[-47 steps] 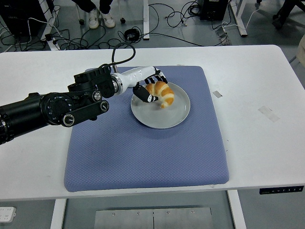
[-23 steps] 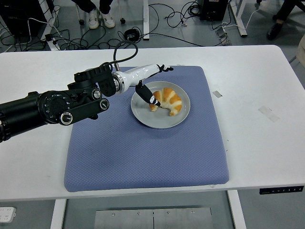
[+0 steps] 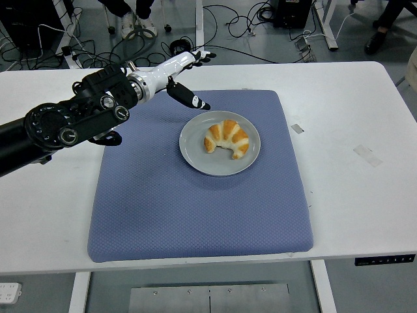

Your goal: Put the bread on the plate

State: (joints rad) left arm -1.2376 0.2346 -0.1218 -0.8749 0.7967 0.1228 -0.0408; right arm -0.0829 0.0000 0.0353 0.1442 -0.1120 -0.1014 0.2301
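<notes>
A golden croissant (image 3: pixel 227 137) lies on the grey round plate (image 3: pixel 197 160), which sits on the blue mat (image 3: pixel 195 208). My left hand (image 3: pixel 189 75) hovers above the mat's far left part, up and to the left of the plate. Its fingers are spread and hold nothing. The thumb (image 3: pixel 190 99) points toward the plate's rim but stays apart from it. The black left arm (image 3: pixel 65 124) reaches in from the left edge. The right arm is out of view.
The mat lies on a white table (image 3: pixel 365 117). Two strips of tape (image 3: pixel 367 154) are stuck on the table to the right of the mat. Cables and a person's feet (image 3: pixel 138 26) show on the floor beyond the far edge.
The left hand let go of the croissant, which now rests on the plate. The hand opened and drew back up and to the left, away from the plate.
</notes>
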